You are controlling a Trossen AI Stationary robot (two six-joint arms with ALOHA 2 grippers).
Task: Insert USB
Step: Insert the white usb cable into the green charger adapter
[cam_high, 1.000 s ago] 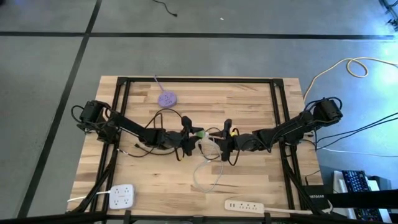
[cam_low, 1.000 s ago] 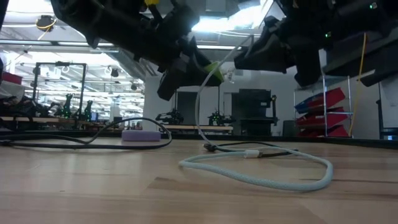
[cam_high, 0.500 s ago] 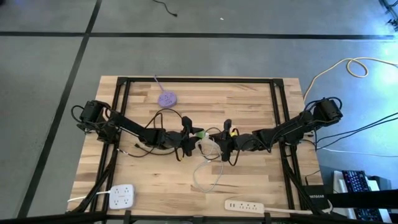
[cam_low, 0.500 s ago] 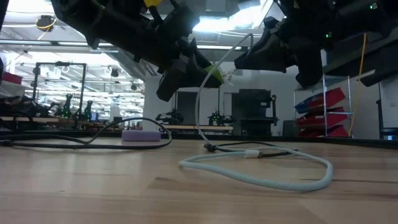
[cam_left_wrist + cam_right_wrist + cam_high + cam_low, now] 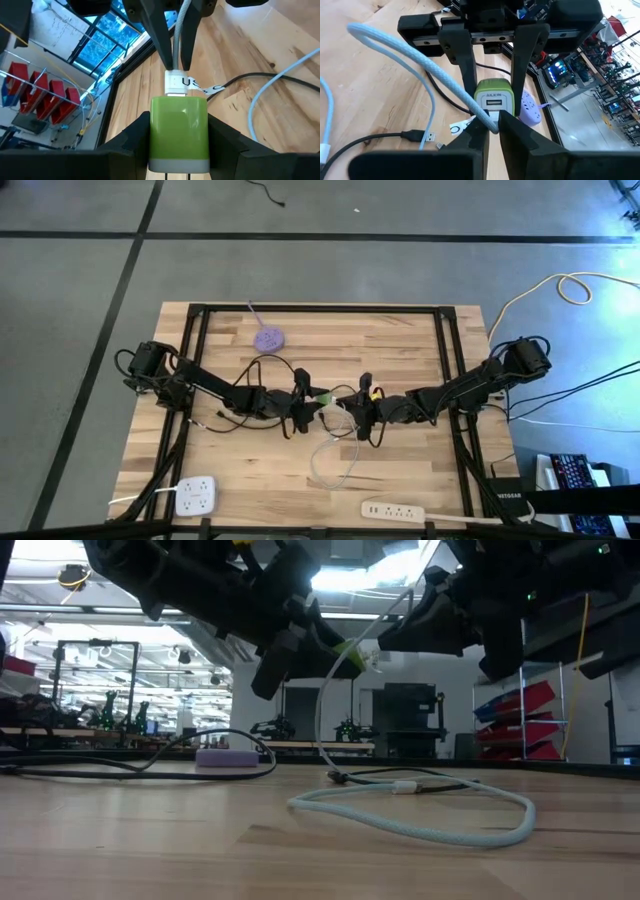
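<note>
A green charger block [image 5: 179,130] is held in my left gripper [image 5: 312,398] above the table's middle. My right gripper [image 5: 346,404] faces it from the table's right, shut on a pale braided cable [image 5: 415,60] just behind its white USB plug. The plug's tip meets the charger's port face [image 5: 493,102]; I cannot tell whether it is inside. From the plug the cable arches up, then drops to a loose loop [image 5: 420,812] lying on the table. In the low view the charger [image 5: 345,650] and the plug [image 5: 376,658] hang well above the wood. My left gripper pinches the green charger block by its two side faces [image 5: 152,132], one finger [image 5: 131,137] on each side, coming level from the table's left. The block is lifted clear, its port face turned toward the right gripper. My right gripper pinches the cable between its two fingers [image 5: 476,134] just behind the white plug, coming level from the table's right, along the plug. The plug is lifted clear against the charger's face, and the cable leaves it slack.
A black cable with a USB plug [image 5: 420,135] lies under the grippers, and a paper tag [image 5: 202,87] hangs in the air by the white plug. A purple round puck [image 5: 267,337] sits toward the far left. Two white power strips [image 5: 196,495] [image 5: 392,509] lie at the near edge. Black frame rails [image 5: 448,350] border the table.
The charger and the plug have drawn together by a small amount: the gap seen between them in the low view has closed. The cable's raised arch has shifted slightly, while its loop on the table has stayed put.
</note>
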